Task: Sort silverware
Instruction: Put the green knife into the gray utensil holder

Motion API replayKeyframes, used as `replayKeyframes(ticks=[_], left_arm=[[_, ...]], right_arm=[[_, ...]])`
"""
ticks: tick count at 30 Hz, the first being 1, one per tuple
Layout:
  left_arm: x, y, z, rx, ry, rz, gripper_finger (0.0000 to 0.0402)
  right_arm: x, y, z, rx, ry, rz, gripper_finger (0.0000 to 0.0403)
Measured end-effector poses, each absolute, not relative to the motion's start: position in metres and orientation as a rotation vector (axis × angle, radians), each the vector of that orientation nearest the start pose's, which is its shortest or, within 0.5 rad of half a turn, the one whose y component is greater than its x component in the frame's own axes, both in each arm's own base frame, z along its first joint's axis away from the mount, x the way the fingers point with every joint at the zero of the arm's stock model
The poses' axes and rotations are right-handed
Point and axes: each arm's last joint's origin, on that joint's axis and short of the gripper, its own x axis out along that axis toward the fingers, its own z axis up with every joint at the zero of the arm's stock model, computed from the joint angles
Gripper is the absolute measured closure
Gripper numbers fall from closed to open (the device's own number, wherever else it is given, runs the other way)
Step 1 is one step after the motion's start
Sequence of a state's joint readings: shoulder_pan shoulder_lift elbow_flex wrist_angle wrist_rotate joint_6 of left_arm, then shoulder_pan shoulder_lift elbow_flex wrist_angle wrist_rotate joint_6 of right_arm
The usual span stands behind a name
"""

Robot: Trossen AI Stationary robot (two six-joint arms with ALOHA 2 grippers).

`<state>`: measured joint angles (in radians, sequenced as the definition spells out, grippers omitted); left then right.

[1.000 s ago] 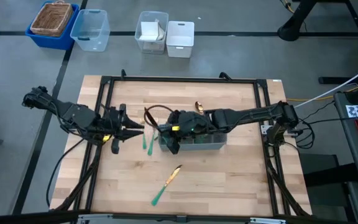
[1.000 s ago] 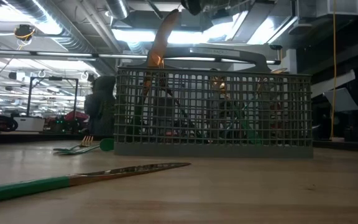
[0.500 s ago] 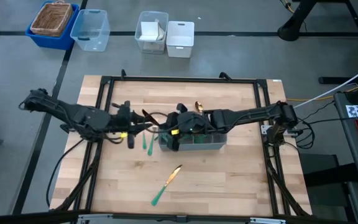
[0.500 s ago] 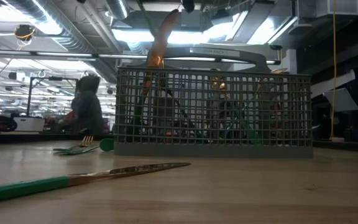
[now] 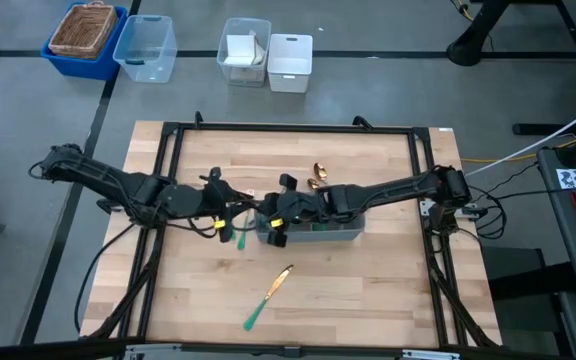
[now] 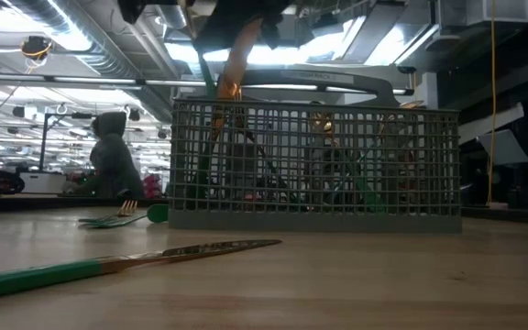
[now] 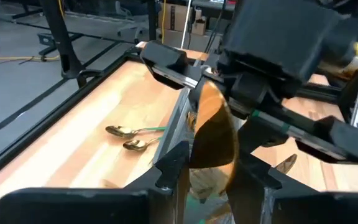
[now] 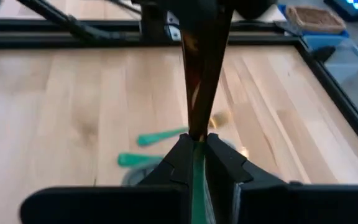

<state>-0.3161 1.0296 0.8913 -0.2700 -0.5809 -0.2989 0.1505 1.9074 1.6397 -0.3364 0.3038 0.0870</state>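
Observation:
A grey mesh caddy (image 5: 330, 228) (image 6: 314, 165) stands mid-table. Above its left end my two grippers meet on one knife with a gold blade (image 7: 213, 130) and a teal handle. My left gripper (image 5: 240, 213) (image 7: 213, 177) comes from the left and my right gripper (image 5: 271, 218) (image 8: 196, 155) from the right; only the right one is shut on it. More silverware lies flat on the wood: a knife (image 5: 268, 298) (image 6: 126, 261) toward the near edge, two teal-handled pieces (image 5: 238, 238) left of the caddy, and two gold spoons (image 5: 317, 172) (image 7: 129, 134) behind it. My left gripper has the knife's gold blade (image 7: 211, 152) between its two fingers, which are still part open around it. The blade runs along the fingers, clear of the table. My right gripper pinches the teal handle (image 8: 197, 167) where it meets the blade. The knife runs on along the fingers toward my left gripper, clear of the table.
A black frame (image 5: 168, 135) rims the wooden table. Beyond its far edge stand a blue bin (image 5: 86, 35), a clear bin (image 5: 146, 45) and two white containers (image 5: 268, 58). Bare wood lies near the front and at the right.
My left gripper has gone toward the table's right edge, up to the caddy's left end and my right gripper, sinking a little. My right gripper has come down and rolled about its own axis. The gap between the two grippers has closed.

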Motion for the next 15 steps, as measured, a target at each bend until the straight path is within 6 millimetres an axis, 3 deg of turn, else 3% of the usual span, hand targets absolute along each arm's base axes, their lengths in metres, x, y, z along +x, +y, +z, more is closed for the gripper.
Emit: replayKeyframes(ticks=[15], left_arm=[[0.22,-0.055,0.311,-0.112,0.363,0.321,0.0316]], right_arm=[[0.437,0.058,0.274,-0.077,0.664,-0.166,0.0371]])
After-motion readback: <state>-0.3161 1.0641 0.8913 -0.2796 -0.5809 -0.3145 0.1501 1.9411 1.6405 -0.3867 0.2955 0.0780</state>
